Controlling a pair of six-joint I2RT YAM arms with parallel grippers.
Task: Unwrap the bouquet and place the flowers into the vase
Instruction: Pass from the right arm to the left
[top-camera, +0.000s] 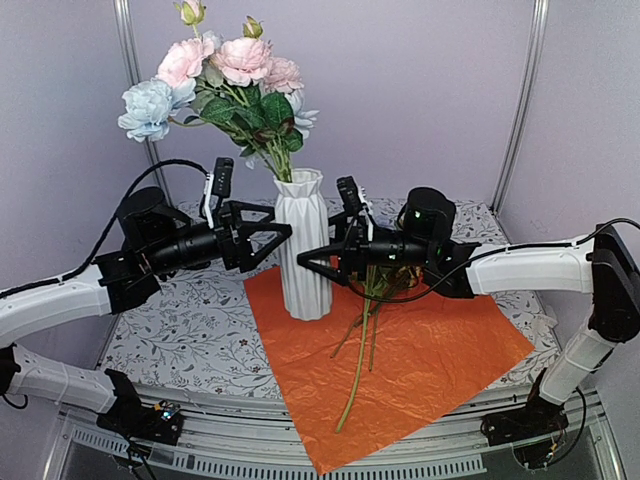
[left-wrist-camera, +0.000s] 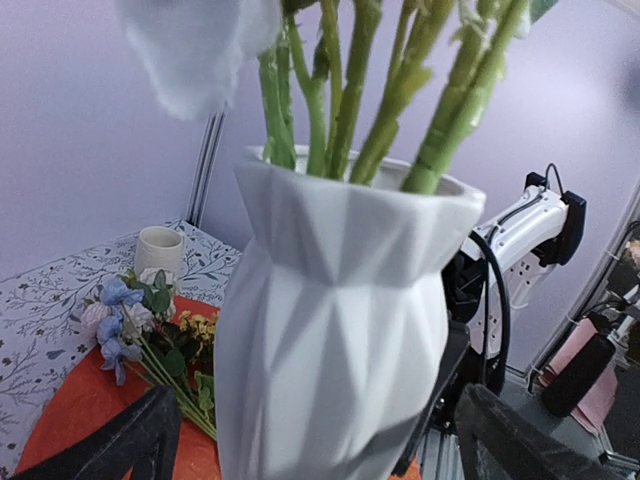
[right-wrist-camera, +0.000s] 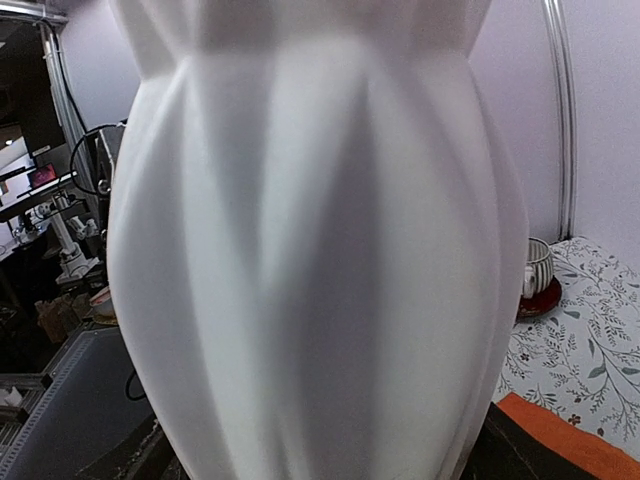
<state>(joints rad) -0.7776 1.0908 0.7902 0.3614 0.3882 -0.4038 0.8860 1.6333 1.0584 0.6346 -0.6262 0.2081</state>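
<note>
The white ribbed vase (top-camera: 303, 250) is held in the air above the flat orange paper (top-camera: 440, 365). Pink and pale blue flowers (top-camera: 225, 70) stand in the vase, and their green stems (left-wrist-camera: 340, 100) enter its mouth. More flowers (left-wrist-camera: 135, 325) lie on the paper behind the vase, with long stems (top-camera: 362, 345) trailing forward. My left gripper (top-camera: 276, 238) is open beside the vase's left flank, and the vase (left-wrist-camera: 340, 330) shows between its fingers. My right gripper (top-camera: 306, 257) reaches round the vase from the right. The vase body (right-wrist-camera: 320, 300) fills the gap and touches both fingers.
A cream mug (left-wrist-camera: 160, 248) stands at the back of the floral tablecloth (top-camera: 190, 330). A striped cup on a red saucer (right-wrist-camera: 535, 275) sits further back. Metal frame posts (top-camera: 525, 90) rise at the rear corners, and both arms cross the middle of the table.
</note>
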